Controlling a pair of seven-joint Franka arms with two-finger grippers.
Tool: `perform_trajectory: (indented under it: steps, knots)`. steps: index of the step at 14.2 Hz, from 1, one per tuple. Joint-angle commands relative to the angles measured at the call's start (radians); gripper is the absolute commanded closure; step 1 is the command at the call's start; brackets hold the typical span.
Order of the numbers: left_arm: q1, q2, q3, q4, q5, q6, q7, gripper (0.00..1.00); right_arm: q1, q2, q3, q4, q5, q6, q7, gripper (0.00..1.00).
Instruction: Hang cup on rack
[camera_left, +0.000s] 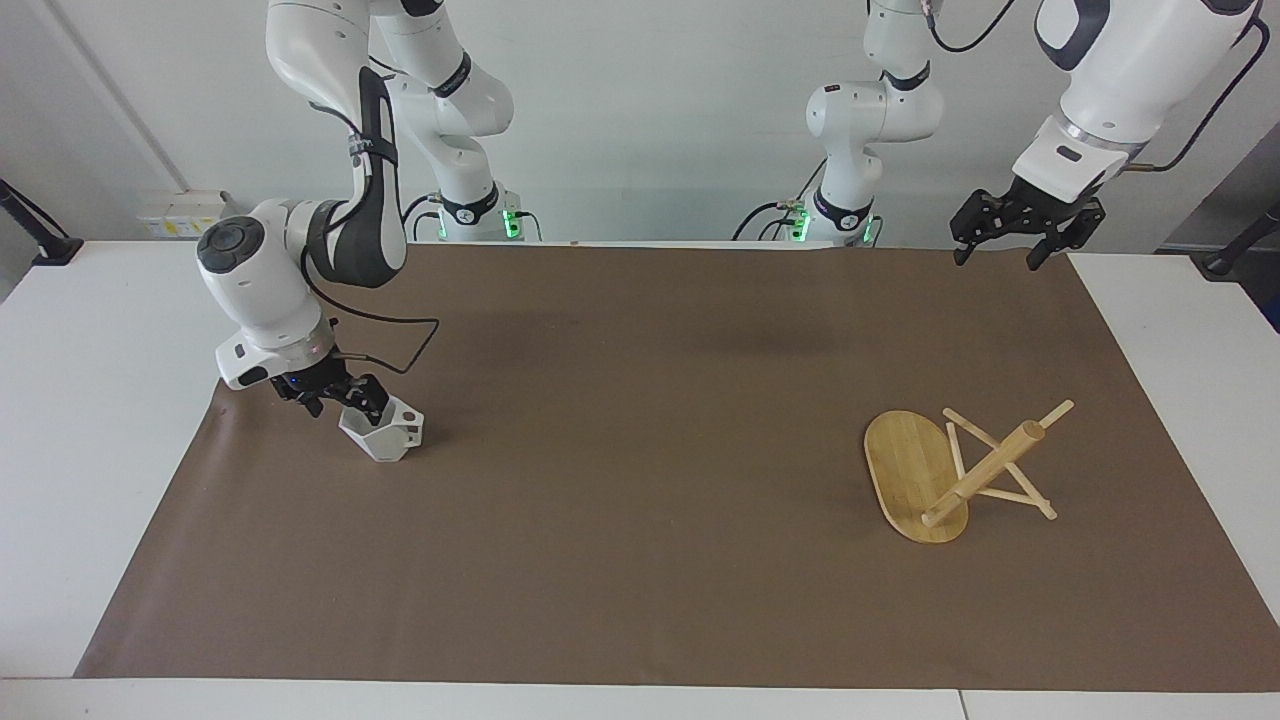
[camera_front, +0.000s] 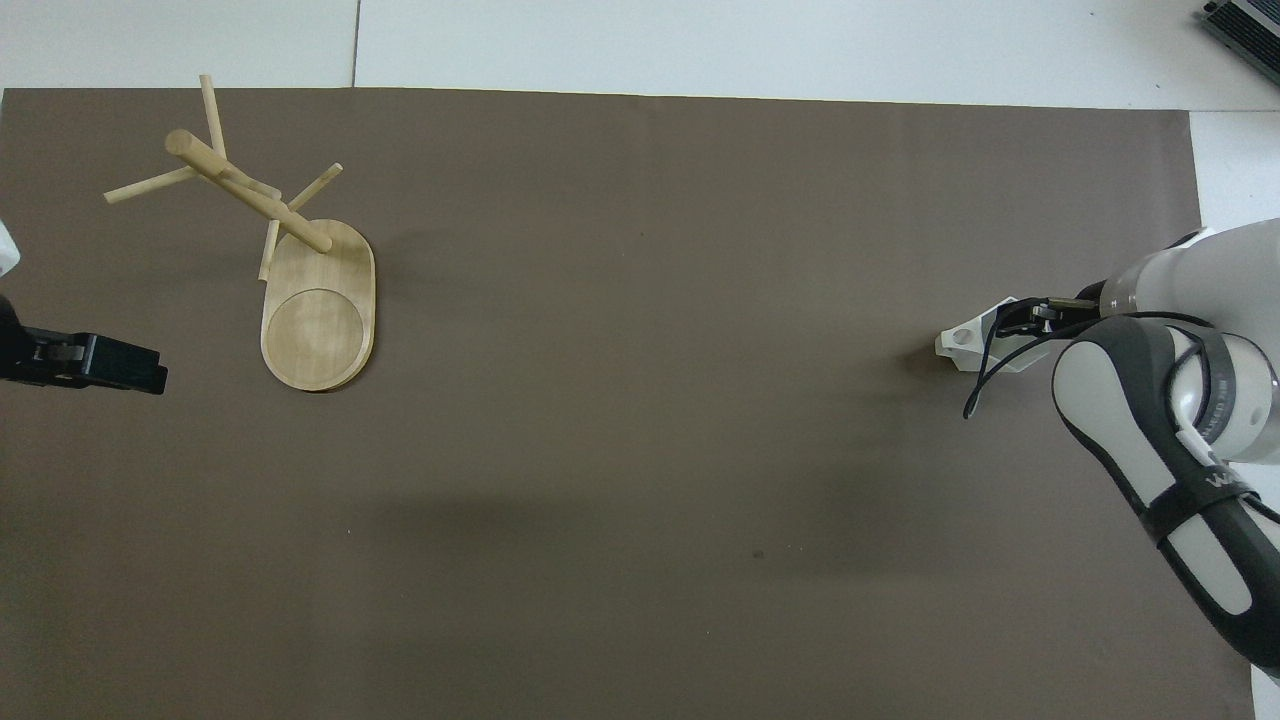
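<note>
The white faceted cup (camera_left: 385, 435) sits tilted on the brown mat (camera_left: 640, 460) at the right arm's end of the table, its handle toward the table's middle. My right gripper (camera_left: 350, 400) is open over the cup's rim; it also shows in the overhead view (camera_front: 1030, 315) over the cup (camera_front: 962, 342). The bamboo rack (camera_left: 915, 470) is at the left arm's end, its oval base on the mat and its post (camera_left: 985, 475) slanting toward that end. My left gripper (camera_left: 995, 255) waits open and empty, raised over the mat's corner near the robots.
The white table (camera_left: 90, 420) shows around the mat. The rack also shows in the overhead view (camera_front: 320, 320) with thin pegs (camera_front: 150, 185) sticking out sideways. Nothing lies between cup and rack.
</note>
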Motion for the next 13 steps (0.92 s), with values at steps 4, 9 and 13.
perform_trajectory:
  steps: [4,9,13]
  knots:
    - [0.006,-0.024,-0.007,-0.029,0.019,0.02,-0.007,0.0,-0.007,-0.016,0.007,-0.016,0.009,-0.013,0.031,0.02]
    - [0.006,-0.024,-0.007,-0.029,0.019,0.02,-0.007,0.0,-0.006,-0.017,0.007,-0.016,0.009,-0.016,0.026,0.36]
    - [0.006,-0.024,-0.007,-0.029,0.019,0.02,-0.007,0.0,-0.006,-0.017,0.007,-0.013,0.009,-0.024,0.025,0.48]
